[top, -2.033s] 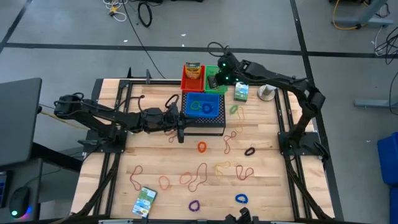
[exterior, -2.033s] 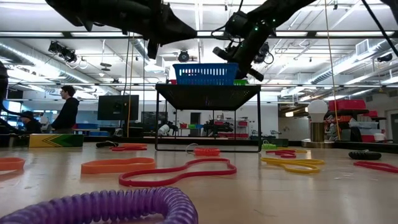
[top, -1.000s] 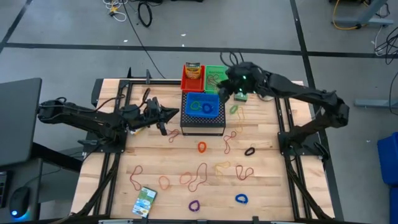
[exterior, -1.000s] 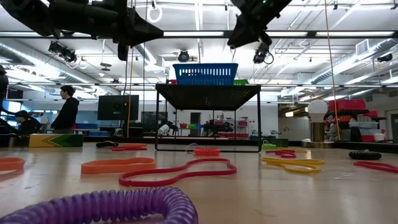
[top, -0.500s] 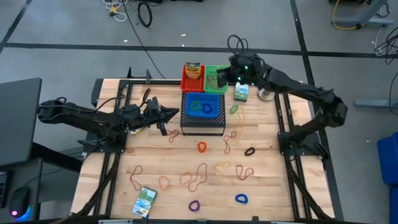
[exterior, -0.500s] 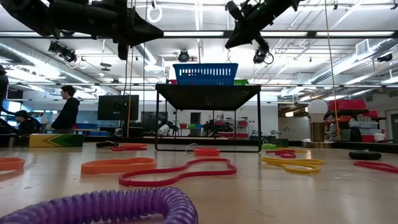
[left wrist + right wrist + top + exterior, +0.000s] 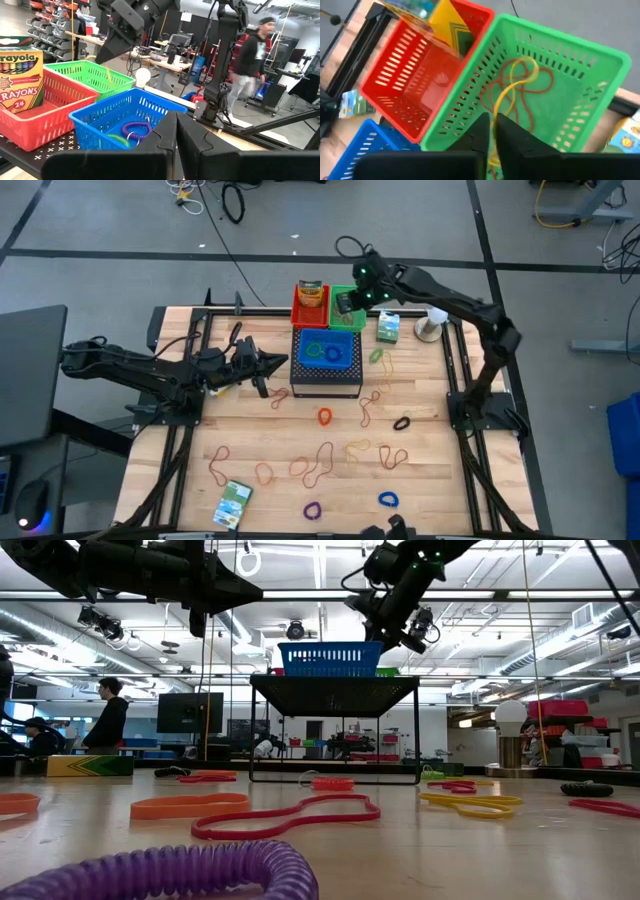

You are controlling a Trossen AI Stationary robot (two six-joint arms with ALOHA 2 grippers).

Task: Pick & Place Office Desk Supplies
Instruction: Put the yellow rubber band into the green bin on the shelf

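Your wooden slat table (image 7: 250, 435) carries a black perforated stand (image 7: 326, 376) topped by three plastic lattice baskets: red (image 7: 309, 306), green (image 7: 580, 100), blue (image 7: 327, 352). Your right gripper (image 7: 492, 127) hangs over the green basket, fingers nearly together, pinching a thin yellow band (image 7: 512, 90) that droops among red bands there. Your left gripper (image 7: 176, 137) waits beside the stand, fingers pressed together, empty. Loose bands (image 7: 320, 462) litter the table.

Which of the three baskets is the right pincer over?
The green basket, the one beside the red basket with the crayons. The right pincer hangs above it with a yellow band dangling into it; the blue basket sits right against the red and green ones.
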